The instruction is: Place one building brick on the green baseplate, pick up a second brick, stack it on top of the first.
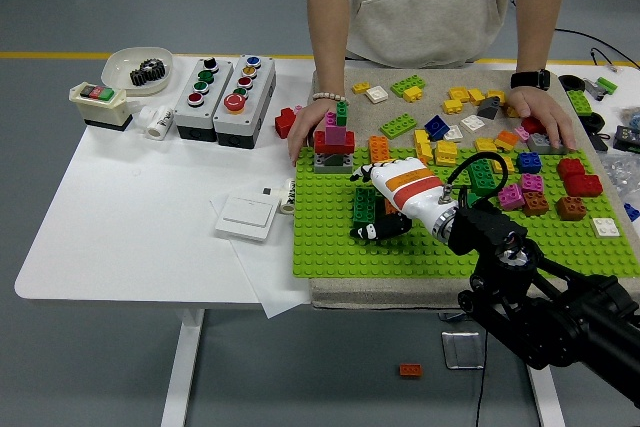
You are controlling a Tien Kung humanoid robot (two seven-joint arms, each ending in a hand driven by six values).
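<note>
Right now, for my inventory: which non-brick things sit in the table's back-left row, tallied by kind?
Button boxes: 2
Bowl: 1
Rocker switch: 1
White cylinder: 1
Total: 5

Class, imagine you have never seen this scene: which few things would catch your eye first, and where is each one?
First, the bright green baseplate filling the table's right half, with loose colourful bricks scattered along its far side. At its middle the robot's right hand closes on a dark green brick. A person across the table rests both hands on it, one beside a small brick tower.
</note>
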